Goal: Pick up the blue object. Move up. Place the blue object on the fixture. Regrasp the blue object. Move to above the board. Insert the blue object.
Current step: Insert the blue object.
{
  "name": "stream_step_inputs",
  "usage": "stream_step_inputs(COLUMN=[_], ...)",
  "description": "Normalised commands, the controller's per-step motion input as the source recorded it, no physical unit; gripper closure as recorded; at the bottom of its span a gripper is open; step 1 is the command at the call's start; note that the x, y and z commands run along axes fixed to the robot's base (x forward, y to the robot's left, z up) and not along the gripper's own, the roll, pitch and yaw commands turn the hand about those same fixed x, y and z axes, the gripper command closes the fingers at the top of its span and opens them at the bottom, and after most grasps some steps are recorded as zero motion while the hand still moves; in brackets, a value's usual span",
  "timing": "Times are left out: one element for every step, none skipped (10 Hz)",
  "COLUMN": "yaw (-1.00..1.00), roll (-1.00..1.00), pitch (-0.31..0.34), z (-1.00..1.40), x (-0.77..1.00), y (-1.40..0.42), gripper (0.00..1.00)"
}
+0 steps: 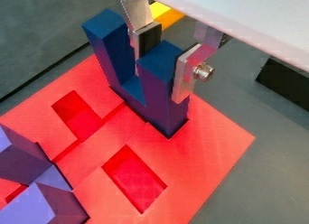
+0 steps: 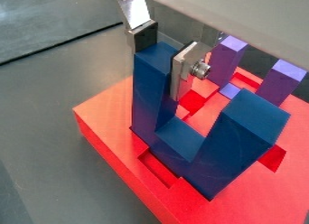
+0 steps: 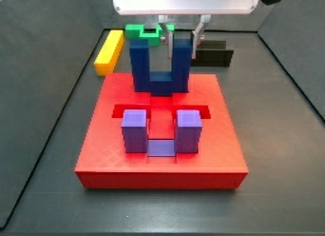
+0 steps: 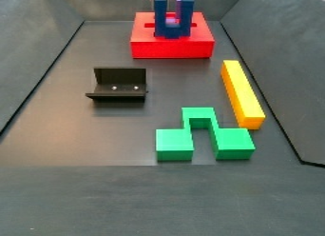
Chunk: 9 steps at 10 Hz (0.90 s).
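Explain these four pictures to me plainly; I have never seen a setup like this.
This is a robot arm with a two-finger gripper. Two pictures come from cameras on its wrist, looking at the fingers; two come from cameras beside the table. The gripper is over the red board and clamps one prong of the blue object, a U-shaped block standing upright in the board. A purple block already sits in the board. Off the board lie the fixture, a yellow bar and a green block.
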Motion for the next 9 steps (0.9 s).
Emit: stream_step_inputs(yaw=[0.00,0.00,0.00,0.00,0.00,0.00,0.00,0.00,0.00], roll=[-0.05,0.00,0.00,0.04,0.06,0.12,0.10,-0.08,-0.10], pitch=[-0.107,-0.123,-0.081,-0.023,0.000,0.000,0.000,0.103,0.037], z=[-0.19,-0.45,-0.68,-0.78,-0.83,-0.92,-0.75,-0.20,-0.14], x=[0.03,0.02,0.12,0.21,0.21,0.26,0.18,0.00,0.00], y=[0.01,0.01,0.00,0.03,0.01,0.00,0.00,0.00,0.03], gripper=[1.00,1.00,1.00,1.00,1.00,1.00,1.00,1.00,1.00])
